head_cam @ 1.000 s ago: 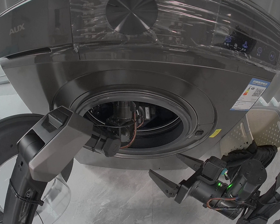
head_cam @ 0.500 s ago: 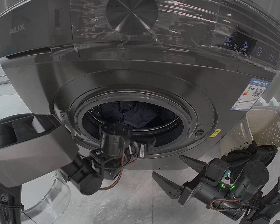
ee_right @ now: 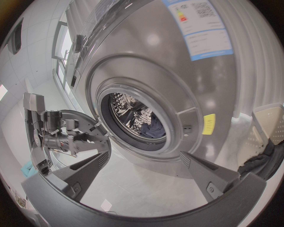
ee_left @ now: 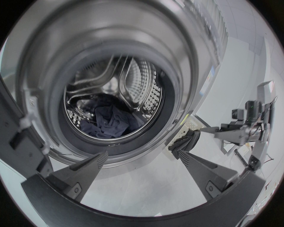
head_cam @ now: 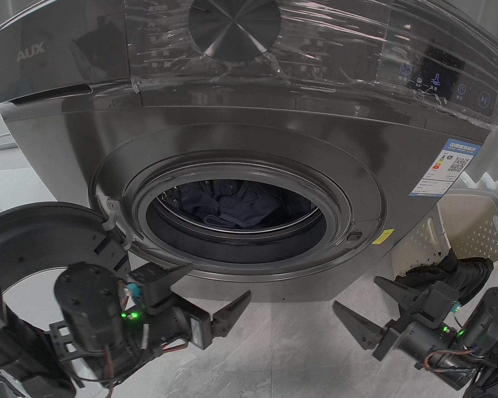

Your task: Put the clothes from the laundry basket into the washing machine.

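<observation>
The washing machine [head_cam: 376,160] stands with its round opening uncovered, and dark blue clothes [head_cam: 226,202] lie in the drum. My left gripper [head_cam: 219,280] hangs open and holds nothing, outside the drum, below the opening's lower left. In the left wrist view the left gripper [ee_left: 142,153] faces the blue clothes [ee_left: 109,122]. My right gripper [head_cam: 355,292] is open with nothing in it, low at the right, just left of the cream laundry basket [head_cam: 476,224]. A black garment [head_cam: 461,273] drapes over the basket's front rim. In the right wrist view the right gripper [ee_right: 144,153] has the black garment [ee_right: 266,159] to one side.
The washer door [head_cam: 26,237] is swung wide open at the lower left, right behind my left arm. Grey tiled floor [head_cam: 283,357] lies between the two grippers in front of the machine. The basket stands a little away from the machine's right side.
My left arm has pulled out of the drum and risen, moving to the left, leaving the blue clothes inside. My right gripper has shifted right, closer to the basket.
</observation>
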`<state>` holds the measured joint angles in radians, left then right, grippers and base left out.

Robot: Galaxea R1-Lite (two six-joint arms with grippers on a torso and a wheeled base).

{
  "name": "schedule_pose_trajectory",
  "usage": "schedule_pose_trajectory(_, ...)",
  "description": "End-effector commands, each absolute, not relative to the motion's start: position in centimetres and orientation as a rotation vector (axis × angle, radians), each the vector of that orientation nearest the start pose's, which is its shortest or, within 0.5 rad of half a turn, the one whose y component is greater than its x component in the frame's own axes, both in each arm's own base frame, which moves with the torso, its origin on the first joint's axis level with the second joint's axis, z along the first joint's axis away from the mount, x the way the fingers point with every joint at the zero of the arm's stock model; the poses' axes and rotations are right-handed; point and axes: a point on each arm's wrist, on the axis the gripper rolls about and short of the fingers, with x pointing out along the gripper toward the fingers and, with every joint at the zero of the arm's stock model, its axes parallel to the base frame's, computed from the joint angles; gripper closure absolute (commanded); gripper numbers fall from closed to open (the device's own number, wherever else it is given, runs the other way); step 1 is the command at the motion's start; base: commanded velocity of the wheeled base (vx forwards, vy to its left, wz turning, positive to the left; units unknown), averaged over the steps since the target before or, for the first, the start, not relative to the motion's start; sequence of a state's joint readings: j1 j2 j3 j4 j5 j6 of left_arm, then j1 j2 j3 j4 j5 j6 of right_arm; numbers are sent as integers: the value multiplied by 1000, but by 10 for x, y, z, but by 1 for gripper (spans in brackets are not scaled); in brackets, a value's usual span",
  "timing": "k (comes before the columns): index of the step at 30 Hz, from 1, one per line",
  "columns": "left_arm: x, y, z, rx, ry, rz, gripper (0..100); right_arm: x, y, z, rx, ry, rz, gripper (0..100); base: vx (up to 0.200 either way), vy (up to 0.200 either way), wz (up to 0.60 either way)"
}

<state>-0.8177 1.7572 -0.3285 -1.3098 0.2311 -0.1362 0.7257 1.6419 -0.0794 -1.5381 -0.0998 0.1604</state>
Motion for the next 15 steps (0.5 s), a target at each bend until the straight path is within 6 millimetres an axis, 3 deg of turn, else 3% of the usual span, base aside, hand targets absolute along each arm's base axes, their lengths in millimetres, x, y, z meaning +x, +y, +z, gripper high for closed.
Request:
schedule_pose_trajectory(1,138,-147,151,-136,30,-604,0,131,98,139,164,-15,548,0,-200,0,0)
schedule_pose_trajectory(8,112,-108,159,-144,-14,-561,0,122,70,148,137,-38,433,0,-200,0,0)
schedule_pose_trajectory(15,82,-66,153,-140,-24,-492,0,90,45,145,115,33,372,0,-200,0,0)
